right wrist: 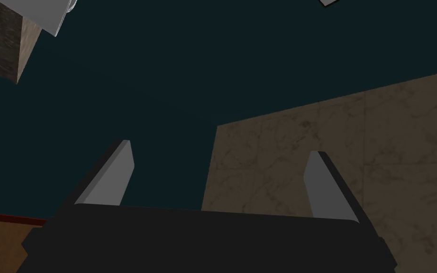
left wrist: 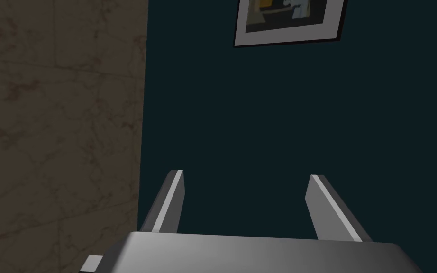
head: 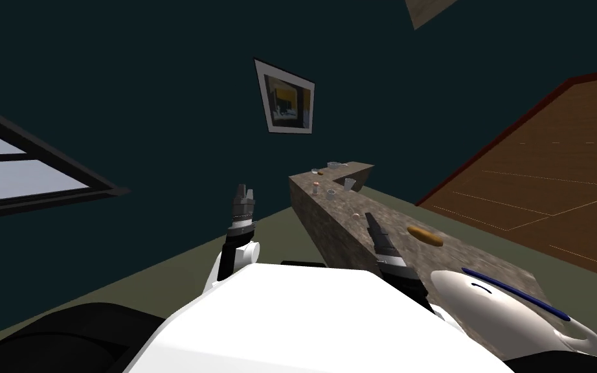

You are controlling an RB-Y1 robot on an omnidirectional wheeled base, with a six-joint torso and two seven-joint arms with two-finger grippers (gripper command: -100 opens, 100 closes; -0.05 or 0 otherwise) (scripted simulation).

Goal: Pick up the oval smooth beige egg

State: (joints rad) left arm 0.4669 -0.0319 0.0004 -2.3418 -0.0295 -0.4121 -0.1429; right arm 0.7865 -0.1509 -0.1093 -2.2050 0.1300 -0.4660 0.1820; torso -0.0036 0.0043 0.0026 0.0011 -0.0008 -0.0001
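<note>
A tiny pale oval, likely the egg (head: 355, 214), lies on a long speckled stone counter (head: 329, 226) that runs away from me. My right gripper (head: 371, 220) hovers over the counter just short of and right of the egg. Its wrist view shows the right gripper (right wrist: 220, 147) open and empty, facing a stone surface (right wrist: 345, 142) and a dark wall. My left gripper (head: 244, 192) is raised left of the counter, over the floor. It is open too (left wrist: 247, 174), with the stone-patterned ceiling in its view.
A brown bread loaf (head: 425, 235) lies on the counter to the right of my right gripper. Farther along stand a pale cup (head: 349, 184), a small jar (head: 316, 188) and a bowl (head: 334, 165). A wooden door stands to the right.
</note>
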